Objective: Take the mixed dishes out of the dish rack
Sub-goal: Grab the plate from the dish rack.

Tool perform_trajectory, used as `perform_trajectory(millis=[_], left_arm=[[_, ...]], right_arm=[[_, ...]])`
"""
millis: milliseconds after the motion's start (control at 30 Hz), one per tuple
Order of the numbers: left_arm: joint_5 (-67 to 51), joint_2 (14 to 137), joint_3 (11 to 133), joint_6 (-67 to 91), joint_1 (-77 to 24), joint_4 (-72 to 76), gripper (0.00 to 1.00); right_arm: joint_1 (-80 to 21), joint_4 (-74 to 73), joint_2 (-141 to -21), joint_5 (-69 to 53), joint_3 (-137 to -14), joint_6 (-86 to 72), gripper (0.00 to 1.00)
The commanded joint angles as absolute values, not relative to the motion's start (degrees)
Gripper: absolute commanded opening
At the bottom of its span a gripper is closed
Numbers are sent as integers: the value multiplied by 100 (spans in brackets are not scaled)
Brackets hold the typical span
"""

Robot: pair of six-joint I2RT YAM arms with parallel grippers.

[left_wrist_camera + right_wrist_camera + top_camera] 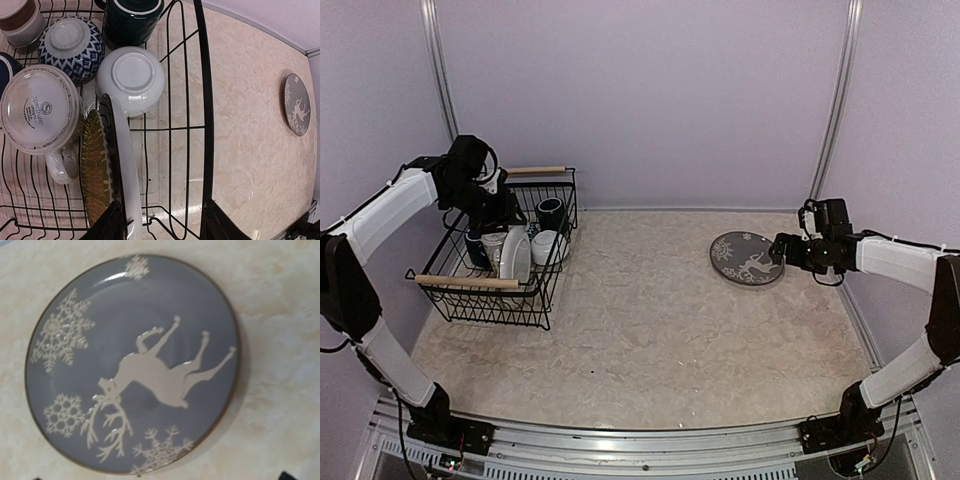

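Rack (pixel 505 305) at the far left of the table (pixel 660 330): black wire, boxy, with two pale wooden rod handles (pixel 468 282) across its ends. Packed inside the rack, tight and tipped to drain:
- white plate (pixel 127 175), dark-rimmed, on edge in the front half
- woven plate (pixel 94 170), yellowish and ridged like basketry, flat against the white plate on the side nearer the rack's left wall
- bowl (pixel 130 79), smooth glazed white, upturned by the rack's right wall
- white mug (pixel 40 107), mouth-down left of the rack's middle, with a maker's stamp on its base
- blue cup (pixel 72 45), diamond-patterned, toward the rack's back wall
- dark mug (pixel 131 17), glossy, also toward the back wall
- brown cup (pixel 19 20) in the back left corner

Left tool (pixel 164 210): down in the rack's front half, about half open, fingers (pixel 107 227) astride the white plate's rim. One pad hard by the plate's dark face, the other out toward the rack's right wall. Grips nothing as far as shows. Looks set for a pinch on the thin upright edge, seemingly the only part free to take.

Well right of the rack, flat on the table: grey plate (pixel 132 365), glossy, with a pale deer and snowflakes. Probably one dish already out. Right tool (pixel 782 248) poised at that plate's edge, spread wide, empty.

Calls for care: slick glaze, hard ceramic, and a woven plate likely to topple once its neighbour lifts
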State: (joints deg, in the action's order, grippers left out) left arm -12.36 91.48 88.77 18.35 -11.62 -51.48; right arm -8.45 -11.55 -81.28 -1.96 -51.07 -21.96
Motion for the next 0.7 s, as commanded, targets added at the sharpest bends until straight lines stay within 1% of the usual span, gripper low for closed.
perform_trajectory(millis=[0, 133, 233, 333, 400, 600, 667], left_arm=[[-1166, 9366, 8945, 1782, -1140, -5377, 51], [-1132, 9410, 8931, 1784, -1175, -5382, 47], [-1133, 9493, 8960, 1784, -1203, -5421, 41], [-1104, 9576, 8987, 1792, -1204, -5457, 33], [-1078, 9609, 8989, 1796, -1204, -5463, 30], [-1040, 9773, 9054, 1811, -1191, -5551, 28], [-1035, 9831, 9069, 1811, -1194, -5576, 26]], right_arm=[[-1000, -1105, -8259, -106, -5248, -2259, 100], [-1038, -1116, -8298, -79, -5232, -2233, 100], [-1057, -1093, -8283, -58, -5214, -2230, 100], [-1084, -1090, -8273, -44, -5199, -2235, 100], [-1096, -1081, -8262, -44, -5192, -2240, 100], [-1134, -1072, -8254, -44, -5194, -2250, 100], [-1134, -1072, -8244, -44, -5194, -2250, 100]])
